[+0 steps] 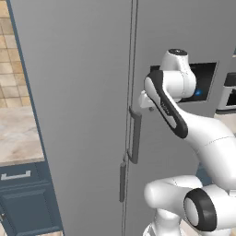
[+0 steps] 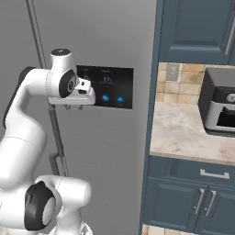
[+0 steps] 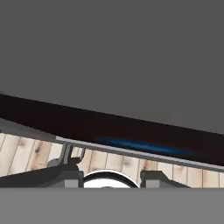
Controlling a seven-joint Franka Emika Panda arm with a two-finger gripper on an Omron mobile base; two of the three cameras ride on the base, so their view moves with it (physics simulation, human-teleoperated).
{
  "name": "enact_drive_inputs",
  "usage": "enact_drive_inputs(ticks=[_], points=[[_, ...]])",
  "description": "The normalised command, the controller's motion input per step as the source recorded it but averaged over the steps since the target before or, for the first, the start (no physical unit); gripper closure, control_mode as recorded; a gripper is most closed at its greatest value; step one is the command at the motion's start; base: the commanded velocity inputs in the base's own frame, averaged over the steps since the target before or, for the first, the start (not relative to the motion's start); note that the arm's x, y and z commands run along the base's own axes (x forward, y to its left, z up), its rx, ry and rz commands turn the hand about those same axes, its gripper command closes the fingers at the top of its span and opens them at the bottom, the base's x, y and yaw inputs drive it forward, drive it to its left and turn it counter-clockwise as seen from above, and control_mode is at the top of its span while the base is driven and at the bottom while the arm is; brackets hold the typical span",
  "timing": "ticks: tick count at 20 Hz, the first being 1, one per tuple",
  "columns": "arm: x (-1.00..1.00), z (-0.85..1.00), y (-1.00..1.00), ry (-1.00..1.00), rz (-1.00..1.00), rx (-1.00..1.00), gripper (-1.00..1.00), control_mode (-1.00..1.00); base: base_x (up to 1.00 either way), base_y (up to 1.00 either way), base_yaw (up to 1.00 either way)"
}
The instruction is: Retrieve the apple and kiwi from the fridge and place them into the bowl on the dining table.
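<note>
The grey fridge (image 1: 78, 115) (image 2: 105, 151) stands with both doors shut, its black dispenser panel (image 2: 108, 87) lit. My gripper (image 2: 74, 108) hangs fingers-down close against the right door, just above the top of that door's dark bar handle (image 1: 135, 138) (image 2: 56, 133). In the hand view the gripper (image 3: 109, 178) is open, nothing between its fingertips (image 3: 65, 176); the grey door face (image 3: 112, 57) rises ahead and the handle's top (image 3: 65, 154) shows beside the left tip. Apple, kiwi, bowl and dining table are out of view.
The left door's handle (image 1: 122, 182) runs lower down beside the seam. A beige counter (image 2: 183, 133) with a dark oven appliance (image 2: 220, 108) and blue cabinets (image 2: 193, 197) sits right of the fridge. Another counter (image 1: 18, 138) lies to the left. Wooden floor (image 3: 26, 155) lies below.
</note>
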Motion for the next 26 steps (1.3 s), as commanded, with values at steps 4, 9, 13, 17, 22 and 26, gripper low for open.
enact_drive_inputs(ticks=[4, 9, 13, 17, 22, 26], points=[[-0.29, 0.00, 0.00, -0.03, 0.00, 0.00, -1.00, -1.00, 0.00, 0.00, 0.00], [-0.66, 0.00, 0.00, -0.11, -0.02, 0.00, -1.00, -1.00, 0.00, 0.00, 0.00], [-0.62, 0.00, 0.00, -0.18, -0.01, 0.00, -1.00, -1.00, 0.00, 0.00, 0.00], [-0.65, 0.00, 0.00, -0.25, -0.03, 0.00, -1.00, -1.00, 0.00, 0.00, 0.00], [-0.51, 0.00, 0.00, -0.28, -0.01, 0.00, -1.00, -1.00, 0.00, 0.00, 0.00], [-0.43, 0.00, 0.00, -0.25, 0.00, 0.00, -1.00, -1.00, 0.00, 0.00, 0.00]])
